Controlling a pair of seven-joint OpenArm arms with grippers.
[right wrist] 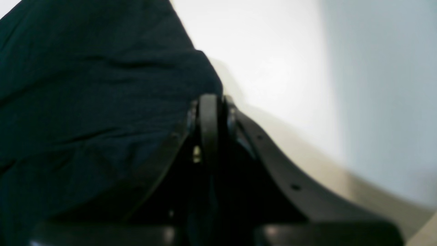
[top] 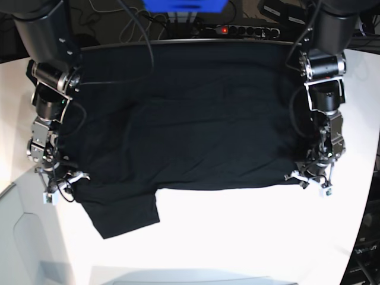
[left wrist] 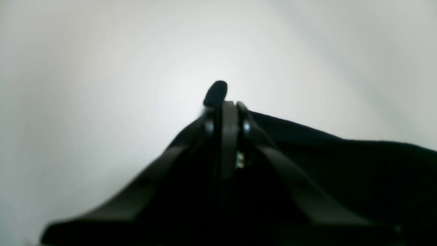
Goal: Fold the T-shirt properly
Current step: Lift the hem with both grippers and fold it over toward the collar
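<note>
White table carries the T-shirt, spread flat, plain black side up, one sleeve nearest the camera. At its near edge, the left gripper and right gripper are each clamped on a corner of cloth, though the wrist views are blurry. Cables lie beyond.

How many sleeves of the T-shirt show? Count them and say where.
1. One short sleeve of the T-shirt sticks out toward the table's near edge, by the right claw. Any other sleeve is hidden, perhaps folded under near the left claw.
</note>
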